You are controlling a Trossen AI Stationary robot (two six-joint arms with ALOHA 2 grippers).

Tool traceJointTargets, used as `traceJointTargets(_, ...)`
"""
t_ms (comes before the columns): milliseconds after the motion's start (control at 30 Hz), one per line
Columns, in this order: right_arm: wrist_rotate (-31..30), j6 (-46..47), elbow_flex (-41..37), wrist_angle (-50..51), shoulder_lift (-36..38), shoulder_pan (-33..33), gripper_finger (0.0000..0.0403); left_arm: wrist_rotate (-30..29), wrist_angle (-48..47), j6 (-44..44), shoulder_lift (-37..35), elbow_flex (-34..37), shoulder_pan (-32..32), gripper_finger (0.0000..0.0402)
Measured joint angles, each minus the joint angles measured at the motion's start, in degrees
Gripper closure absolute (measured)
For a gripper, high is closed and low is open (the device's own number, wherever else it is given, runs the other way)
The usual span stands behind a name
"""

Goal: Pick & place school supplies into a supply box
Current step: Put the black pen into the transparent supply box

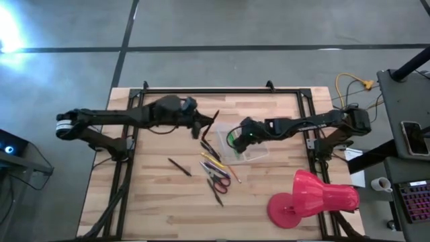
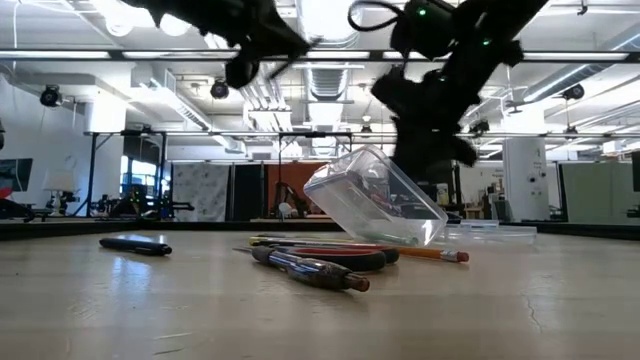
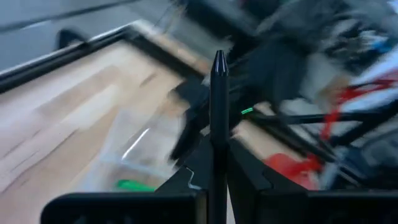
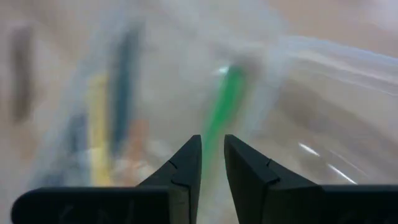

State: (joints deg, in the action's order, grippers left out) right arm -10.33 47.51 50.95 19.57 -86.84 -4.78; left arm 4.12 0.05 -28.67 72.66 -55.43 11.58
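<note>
My left gripper (image 1: 203, 128) hovers above the table left of the supply box, shut on a dark pen (image 3: 219, 93). The clear supply box (image 1: 255, 151) stands tilted on one lower edge (image 2: 430, 240), its left side raised. My right gripper (image 1: 234, 139) is at the box's left end, nearly shut, with a green pen (image 4: 219, 112) beyond its fingertips. On the table left of the box lie yellow pencils (image 1: 213, 161), red-handled scissors (image 1: 218, 180), a dark pen (image 1: 179, 167) and another dark pen (image 2: 310, 270). My left gripper pinches the dark pen between its two fingers by the pen's lower part (image 3: 217, 162). The pen lies crosswise to the fingers, at the fingertips, and is lifted clear of the table. My right gripper does not hold the green pen. The pen lies inside the clear box. Whether the pen or the fingers touch the box wall, I cannot tell.
A large pink-red lamp-shaped object (image 1: 312, 198) lies at the table's near right corner. A flat clear lid (image 2: 490, 235) rests to the right of the box. Bare wood spreads over the table's left and near parts. A black frame (image 1: 222, 91) borders the table.
</note>
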Motion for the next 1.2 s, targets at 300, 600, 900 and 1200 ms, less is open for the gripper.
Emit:
traceJointTargets(300,-20.3,21.6,-3.5,21.9,12.8,2.9,0.0348,3.8,-0.1,-7.2,15.6,-11.5,2.4,0.0391)
traceJointTargets(600,-19.3,23.2,-7.8,21.8,18.7,3.8,0.0349,9.0,-13.6,3.1,26.1,-26.0,1.9,0.0391)
traceJointTargets(900,-19.0,21.2,-8.2,20.1,15.9,4.0,0.0349,7.7,-17.9,11.0,22.3,-24.8,1.9,0.0392)
traceJointTargets(1200,-17.5,19.0,-8.5,17.2,13.1,4.0,0.0349,2.4,-23.4,11.4,13.1,-15.3,1.9,0.0392)
